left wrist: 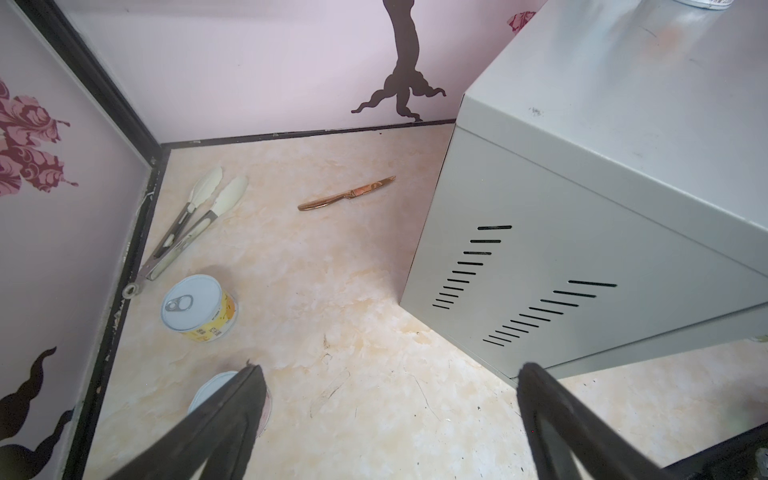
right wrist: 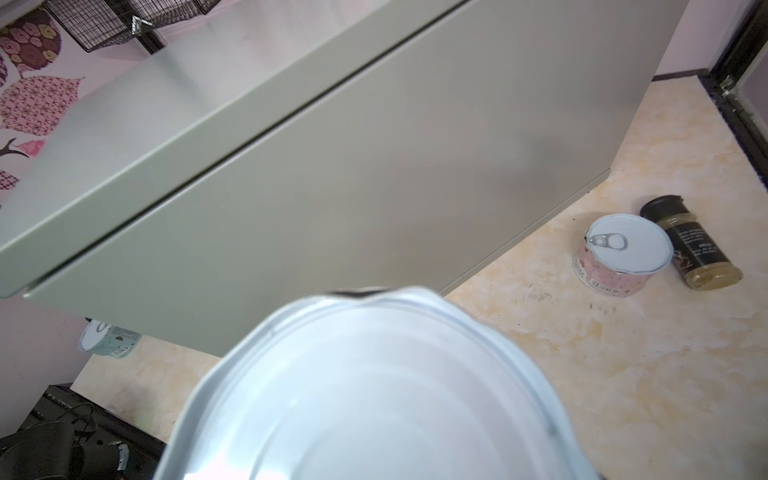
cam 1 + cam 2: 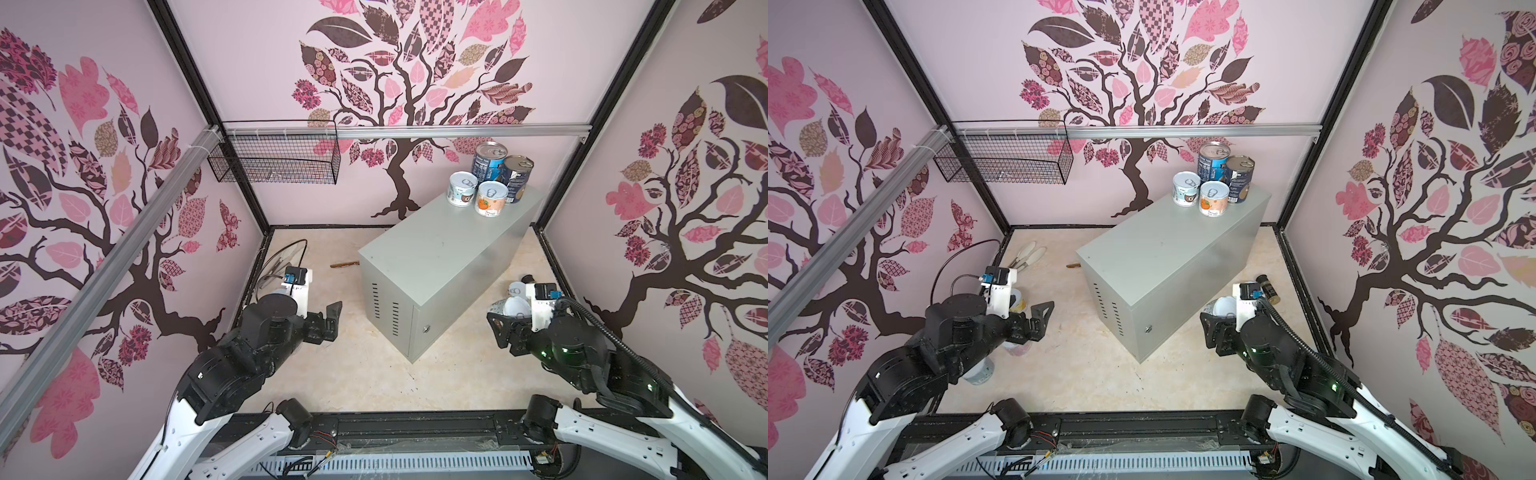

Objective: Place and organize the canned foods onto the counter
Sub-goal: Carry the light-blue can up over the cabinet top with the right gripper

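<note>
Left pincer (image 1: 388, 370) gapes empty above the floor (image 1: 332, 291). Right pincer (image 3: 512, 311) is clamped on a short silver metal can (image 2: 374, 395) beside the large grey metal counter (image 3: 436, 249), whose far right corner carries four upright cans (image 3: 491, 198).

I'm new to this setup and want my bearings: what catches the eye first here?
The grey counter stands mid-floor, with four cans clustered at its far end. Beside its right side, the right gripper holds another can. Pink tree-patterned walls surround everything.
</note>
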